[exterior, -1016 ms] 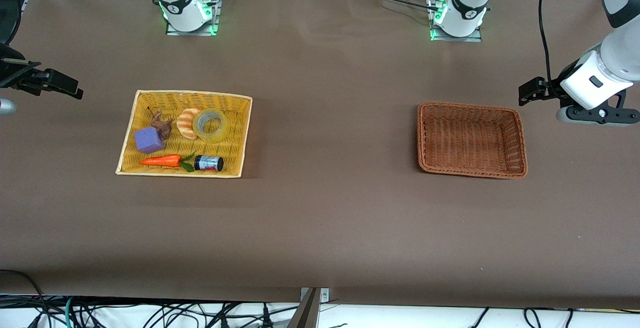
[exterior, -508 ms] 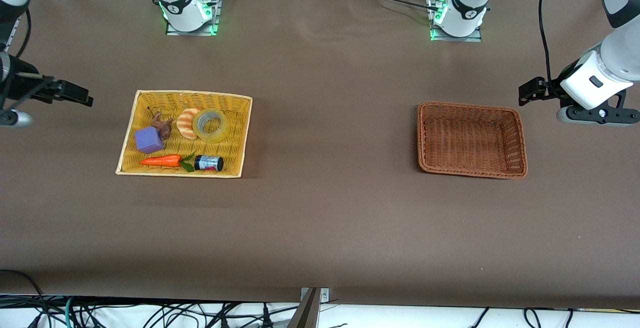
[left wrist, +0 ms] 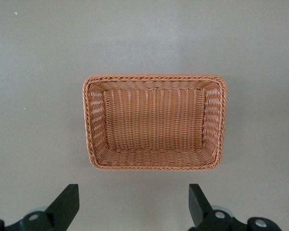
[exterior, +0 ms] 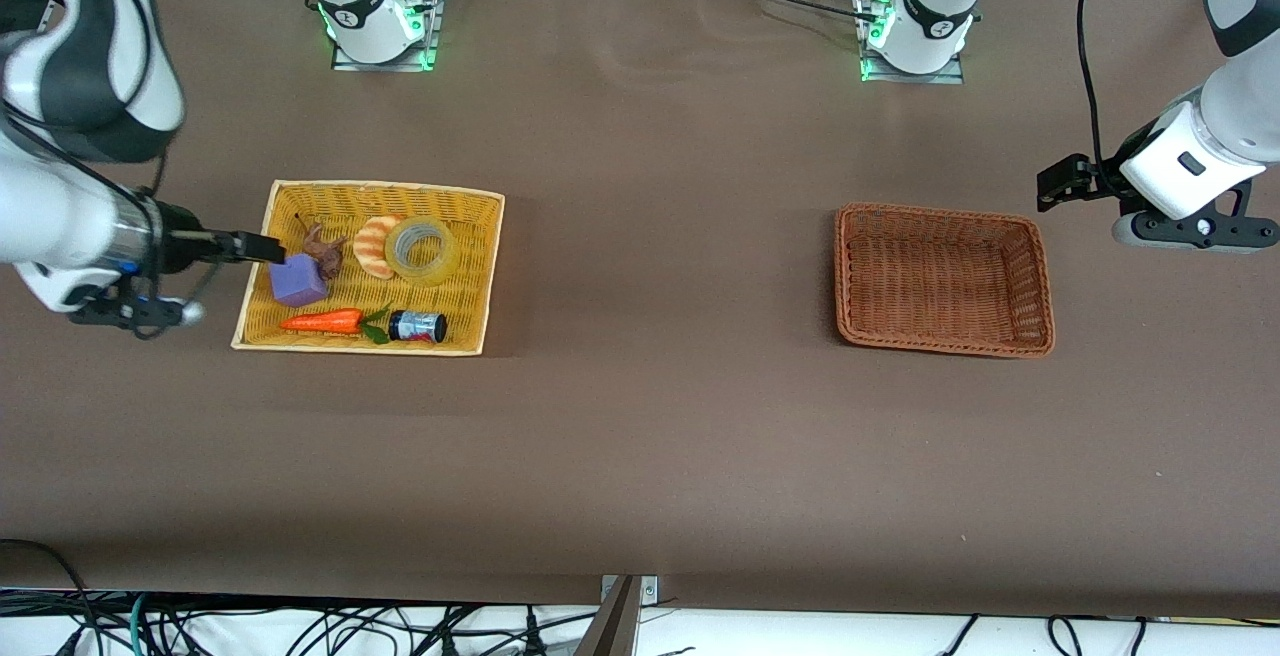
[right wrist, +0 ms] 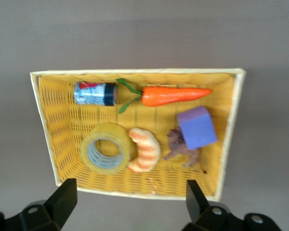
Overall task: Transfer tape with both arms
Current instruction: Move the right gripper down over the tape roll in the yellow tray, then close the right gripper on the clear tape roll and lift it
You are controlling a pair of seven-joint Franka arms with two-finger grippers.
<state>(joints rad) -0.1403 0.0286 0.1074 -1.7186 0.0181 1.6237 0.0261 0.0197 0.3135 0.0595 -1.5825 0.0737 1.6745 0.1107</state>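
The tape (exterior: 423, 249) is a yellowish clear roll with a grey core. It lies flat in the yellow tray (exterior: 385, 189), beside a striped croissant toy (exterior: 373, 246). It also shows in the right wrist view (right wrist: 105, 154). My right gripper (exterior: 265, 249) is open and empty, up over the tray's edge at the right arm's end, above the purple cube (exterior: 297, 281). In its wrist view (right wrist: 130, 202) the jaws stand wide apart. My left gripper (exterior: 1055, 186) is open and empty (left wrist: 133, 207). It waits in the air beside the brown basket (exterior: 940, 211), toward the left arm's end.
The tray also holds a carrot toy (exterior: 322, 321), a small can (exterior: 418, 326) and a brown figure (exterior: 323, 246). The brown wicker basket (left wrist: 154, 78) holds nothing. Bare brown table lies between tray and basket.
My right arm has swung in from the table's end toward the tray, and its gripper now hangs over the tray's edge. My left arm has not moved.
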